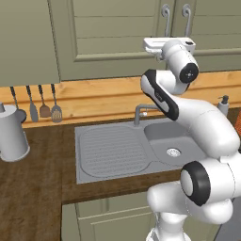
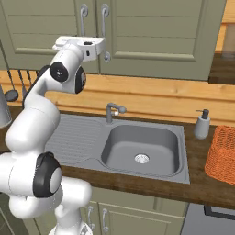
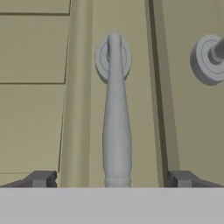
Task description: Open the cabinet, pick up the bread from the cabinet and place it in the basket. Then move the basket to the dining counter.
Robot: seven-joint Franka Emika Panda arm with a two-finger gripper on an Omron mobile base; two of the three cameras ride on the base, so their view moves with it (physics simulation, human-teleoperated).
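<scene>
Cabinet (image 2: 156,36): olive-green, tall, mounted on wall above sink; door closed. Long curved grey bar handle (image 3: 116,122) centred in hand view, running bottom to top, ending in round mount. Second round mount (image 3: 210,59) at upper right of hand view, on neighbouring door across the seam.

Gripper (image 3: 111,179): jaws wide apart, one fingertip (image 3: 41,178) left of handle, other to its right, handle between them; contact with handle cannot be told. Nothing gripped.

Arm pose: raised from base, elbow bent, forearm reaching up and forward, white hand (image 2: 85,48) level against lower cabinet front just beside the two handles (image 1: 176,19).

Basket (image 2: 221,153): bright orange wicker, on desk (image 2: 202,188) to right of sink, cut by frame edge in right base view. Bread not seen.

Desk: dark wood top, grey sink (image 2: 140,149) with drainer to its left, tap (image 2: 112,110) behind bowl, soap dispenser (image 2: 202,124) between sink and basket. Light wood backsplash (image 1: 94,96). Hanging utensils (image 1: 42,106) and paper towel roll at far left. Low olive cupboards (image 2: 119,215) under desk.
</scene>
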